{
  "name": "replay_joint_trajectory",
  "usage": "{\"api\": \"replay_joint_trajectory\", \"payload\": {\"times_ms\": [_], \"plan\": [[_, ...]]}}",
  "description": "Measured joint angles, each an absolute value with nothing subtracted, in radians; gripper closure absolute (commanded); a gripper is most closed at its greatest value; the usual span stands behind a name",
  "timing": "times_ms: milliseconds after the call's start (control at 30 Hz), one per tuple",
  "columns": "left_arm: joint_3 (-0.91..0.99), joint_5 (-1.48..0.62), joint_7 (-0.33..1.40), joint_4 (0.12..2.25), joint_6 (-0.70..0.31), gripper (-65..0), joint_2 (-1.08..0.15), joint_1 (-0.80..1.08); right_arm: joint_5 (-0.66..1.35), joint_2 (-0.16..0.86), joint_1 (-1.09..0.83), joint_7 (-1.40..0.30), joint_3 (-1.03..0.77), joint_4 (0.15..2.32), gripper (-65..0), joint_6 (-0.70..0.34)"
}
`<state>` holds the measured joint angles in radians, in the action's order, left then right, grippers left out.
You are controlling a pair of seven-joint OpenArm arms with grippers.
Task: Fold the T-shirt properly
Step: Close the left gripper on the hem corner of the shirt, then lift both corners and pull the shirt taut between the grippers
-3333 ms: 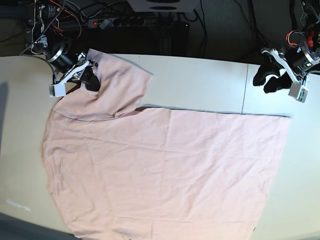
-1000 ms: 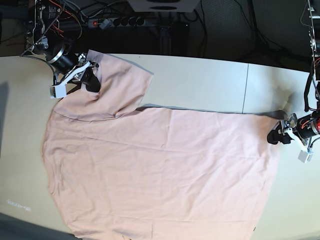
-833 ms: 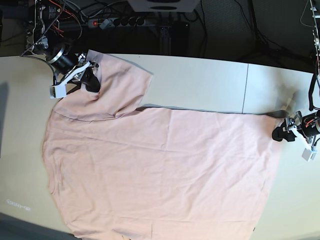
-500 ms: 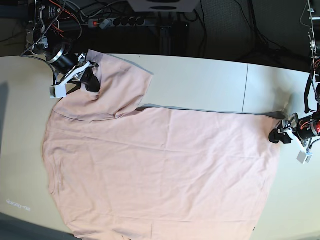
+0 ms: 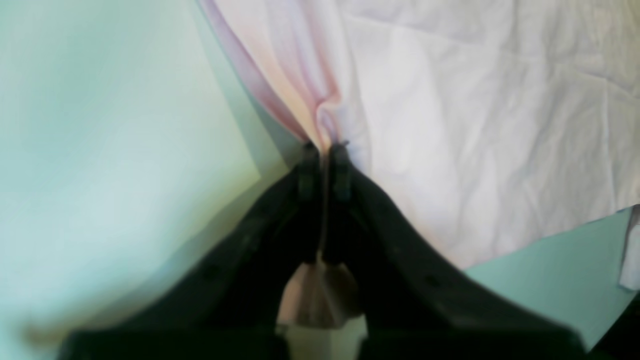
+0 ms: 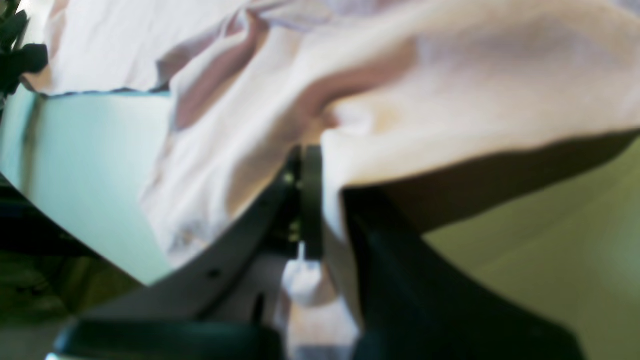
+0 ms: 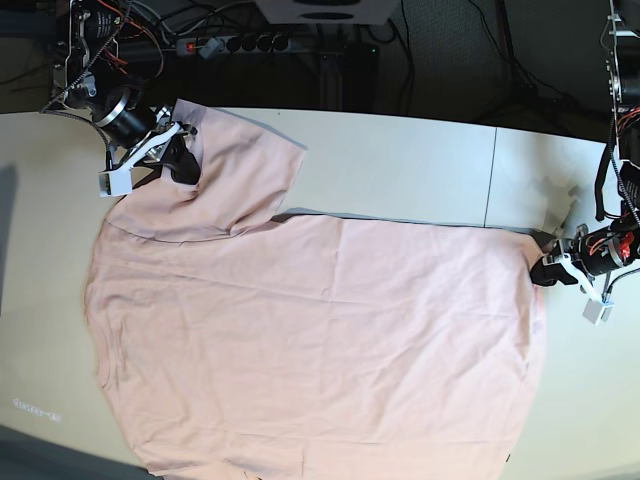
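Observation:
The pale pink T-shirt (image 7: 320, 330) lies spread, plain side up, over most of the white table (image 7: 400, 160). One sleeve is folded back at the far left. There my right gripper (image 7: 180, 150) is shut on the sleeve cloth. In the right wrist view the T-shirt (image 6: 250, 125) drapes over the black fingers (image 6: 310, 210) of my right gripper (image 6: 320, 155). My left gripper (image 7: 548, 270) is at the shirt's right edge. The left wrist view shows my left gripper (image 5: 325, 147) shut, pinching a ridge of the T-shirt (image 5: 475, 125).
A seam (image 7: 490, 180) crosses the table at the right. Behind the far edge lie a power strip (image 7: 240, 44) and cables on the dark floor. Bare table shows at the far middle and along the right side.
My left gripper has shut on the shirt's right edge and drawn it slightly leftward, bunching the cloth there. My right gripper and the sleeve have not moved.

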<state>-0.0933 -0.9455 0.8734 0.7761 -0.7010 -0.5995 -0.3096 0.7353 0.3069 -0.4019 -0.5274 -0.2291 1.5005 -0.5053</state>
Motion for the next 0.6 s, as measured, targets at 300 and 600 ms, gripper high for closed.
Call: {"api": "replay_joint_trajectory", "payload": {"times_ms": [300,600], "plan": [[-0.073,-1.177,1.079,0.765,-0.703,0.0,-0.630,-0.290,0.821,0.307,-0.405,-0.719,-0.255,1.576,0.0,-0.506],[-0.072,-1.402,1.359,0.752,-0.701,0.0,-0.701,-0.273,0.942,0.305,-0.430,-0.817,-0.388,1.646,0.0,-0.511]]}}
